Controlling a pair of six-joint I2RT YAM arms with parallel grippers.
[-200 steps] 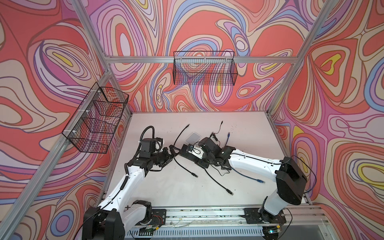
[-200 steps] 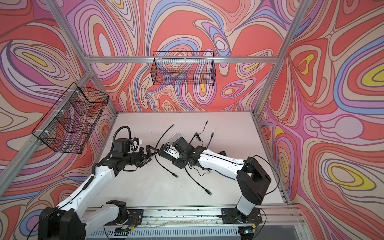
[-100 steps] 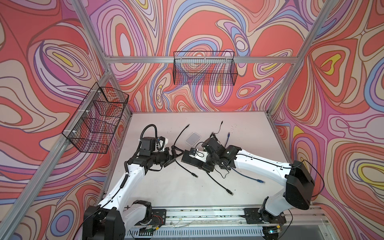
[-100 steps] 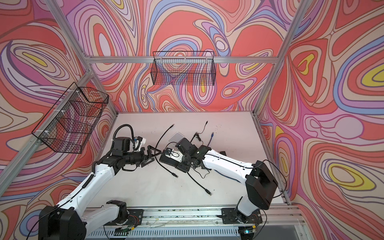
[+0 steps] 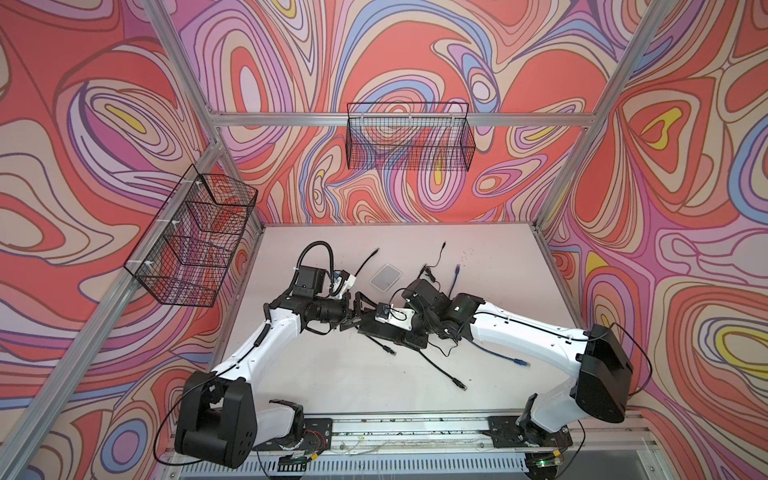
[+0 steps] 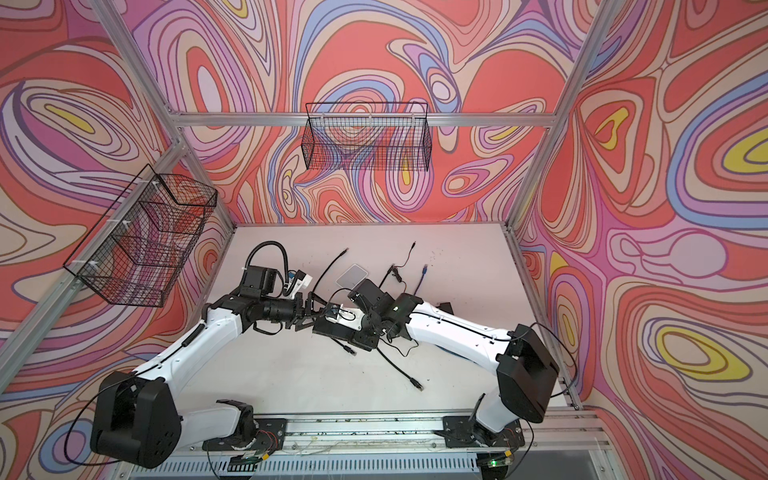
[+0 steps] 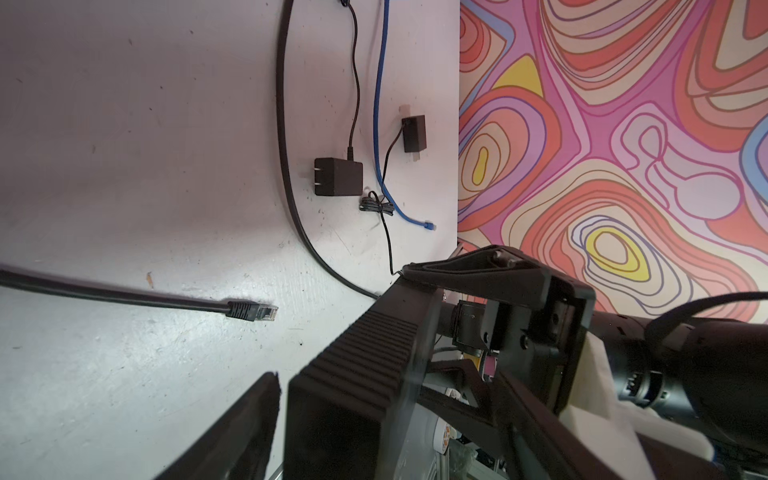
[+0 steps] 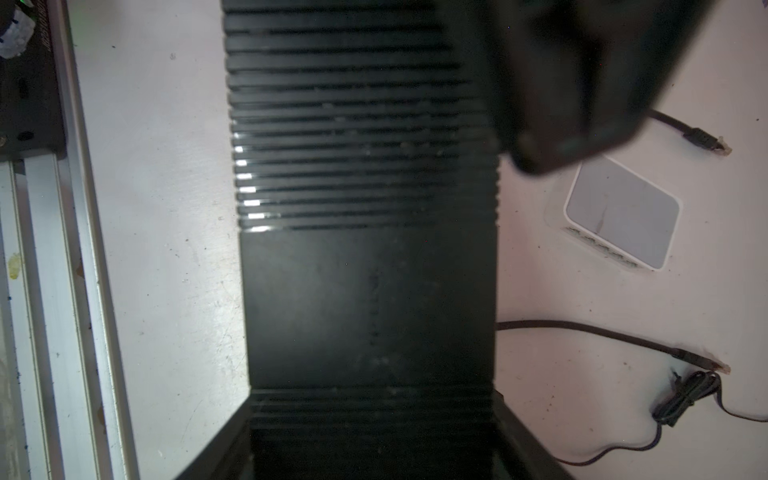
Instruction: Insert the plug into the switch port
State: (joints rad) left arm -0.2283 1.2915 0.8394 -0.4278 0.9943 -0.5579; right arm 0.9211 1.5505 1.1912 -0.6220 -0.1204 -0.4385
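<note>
My right gripper [image 5: 397, 329] [image 6: 354, 328] [image 8: 370, 453] is shut on a black ribbed switch [image 5: 380, 331] [image 6: 332, 330] [image 8: 365, 249], holding it above the table by its sides. My left gripper [image 5: 362, 315] [image 6: 308, 316] [image 7: 365, 436] is open around the switch's [image 7: 361, 374] free end. In the left wrist view a gap shows between one finger [image 7: 237, 428] and the casing. A black cable's plug [image 7: 253, 311] [image 5: 390, 351] [image 6: 352, 351] lies loose on the table below. The switch's ports are hidden.
Another black cable ends at a plug [image 5: 461, 385] [image 6: 419, 386]. Also lying on the table are a small white switch [image 5: 386, 277] [image 8: 623, 216], a blue cable [image 5: 498, 356] [image 7: 379, 124] and two black adapters [image 7: 337, 176] [image 7: 414, 134]. Wire baskets [image 5: 409, 141] [image 5: 195, 241] hang on the walls.
The right arm has drawn back a little with the switch. The left gripper has come up to the switch's end and its jaws have narrowed.
</note>
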